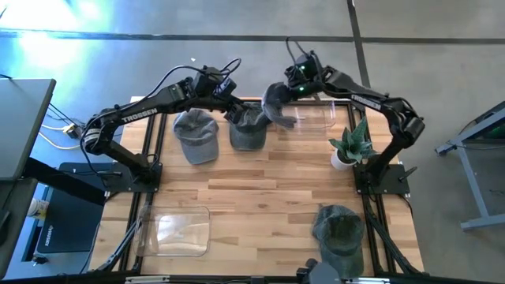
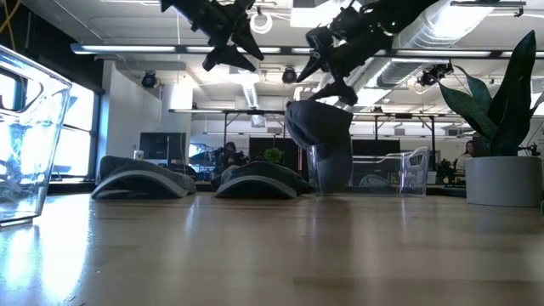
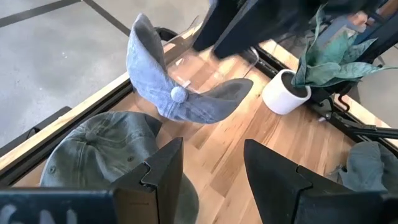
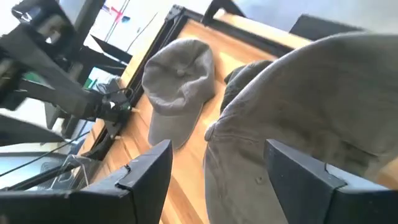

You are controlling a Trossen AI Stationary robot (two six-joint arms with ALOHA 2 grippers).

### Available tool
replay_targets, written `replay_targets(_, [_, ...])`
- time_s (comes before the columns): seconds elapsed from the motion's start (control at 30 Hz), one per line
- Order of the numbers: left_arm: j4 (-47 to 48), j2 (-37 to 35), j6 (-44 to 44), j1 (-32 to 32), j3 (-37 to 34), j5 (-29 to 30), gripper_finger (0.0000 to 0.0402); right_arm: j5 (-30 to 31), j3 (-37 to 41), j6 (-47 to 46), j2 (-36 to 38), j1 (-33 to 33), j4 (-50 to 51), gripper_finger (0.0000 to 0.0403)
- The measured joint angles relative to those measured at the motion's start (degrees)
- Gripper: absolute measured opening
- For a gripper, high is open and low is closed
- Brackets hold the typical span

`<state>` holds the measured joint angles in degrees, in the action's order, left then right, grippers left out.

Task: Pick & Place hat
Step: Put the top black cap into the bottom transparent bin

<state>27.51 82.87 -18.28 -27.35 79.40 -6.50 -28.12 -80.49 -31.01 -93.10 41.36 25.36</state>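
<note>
**A:** Where did you have the right gripper (image 1: 286, 93) at that moment?

**B:** You had it raised over the far edge of the table, near twelve o'clock in the high view, its fingers part open just short of a grey-blue cap (image 1: 276, 106). In the low view that cap (image 2: 321, 136) was below the gripper (image 2: 336, 85) with its lower edge close to the wood; whether it touched, I could not tell. The left wrist view showed the cap (image 3: 177, 93) tilted, button facing the camera, brim towards the plant.

**A:** What lay around it?

**B:** Just behind the cap, towards one o'clock, you had a clear plastic bin (image 1: 316, 118). At the cap's nine o'clock side a dark green cap (image 1: 248, 130) lay flat, and beyond that a lighter grey cap (image 1: 196, 136).

**A:** And your left gripper?

**B:** You held the left gripper (image 1: 229, 96) in the air above the dark green cap, fingers apart and empty, as the left wrist view made plain.

**A:** Anything farther out?

**B:** A potted plant (image 1: 349, 146) in a white pot stood near three o'clock, a fourth cap (image 1: 339, 229) lay near five o'clock, and a second clear bin (image 1: 175, 230) sat near seven o'clock.
</note>
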Motion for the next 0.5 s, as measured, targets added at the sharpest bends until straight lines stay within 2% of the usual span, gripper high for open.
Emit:
replay_targets(0.23, [3.94, 0.00, 0.04, 0.00, 0.00, 1.41, 0.0165, 5.63, 0.00, 5.57, 6.95, 0.07, 2.38, 0.0248])
replay_targets(0.5, [6.97, -0.33, 0.48, 0.00, -0.02, 2.23, 0.0165, 5.52, 0.00, 14.25, 15.44, -5.07, 5.08, 0.0248])
